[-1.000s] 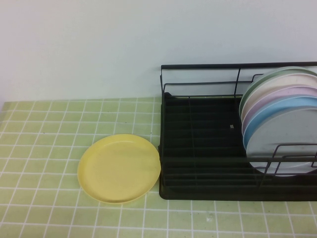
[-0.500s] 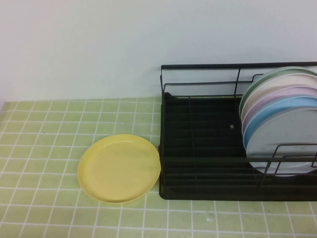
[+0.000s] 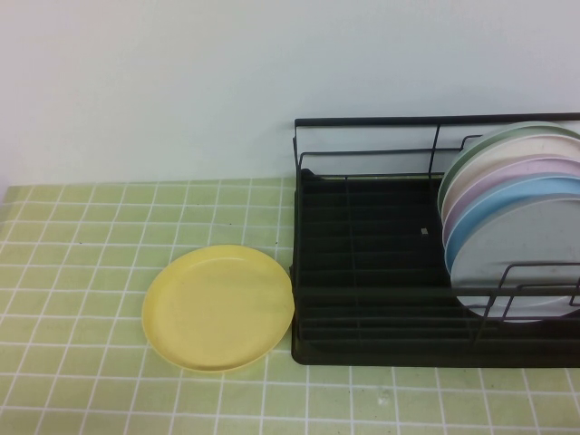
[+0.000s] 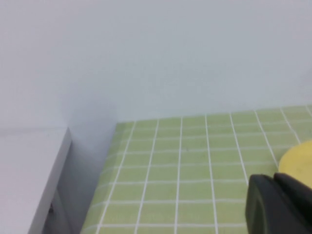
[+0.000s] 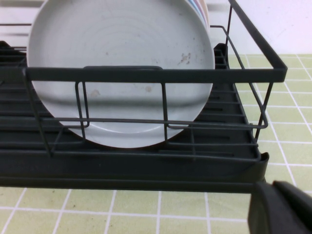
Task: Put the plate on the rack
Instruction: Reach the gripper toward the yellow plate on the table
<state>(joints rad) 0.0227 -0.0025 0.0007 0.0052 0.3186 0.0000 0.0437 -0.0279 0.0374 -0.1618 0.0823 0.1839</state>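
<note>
The round yellow plastic plate (image 3: 218, 307), against the left edge of the black wire rack (image 3: 362, 263), is not yet grasped; the closed left gripper (image 4: 273, 197) near it must be opened, the closed right gripper (image 5: 278, 207) being held before the rack.

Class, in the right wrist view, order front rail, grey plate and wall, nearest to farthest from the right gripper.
1. Front rail, just ahead of the shut right gripper.
2. Grey plate, racked behind that rail.
3. Wall, beyond the rack.
Left gripper, shut, sits near the yellow plate.
</note>
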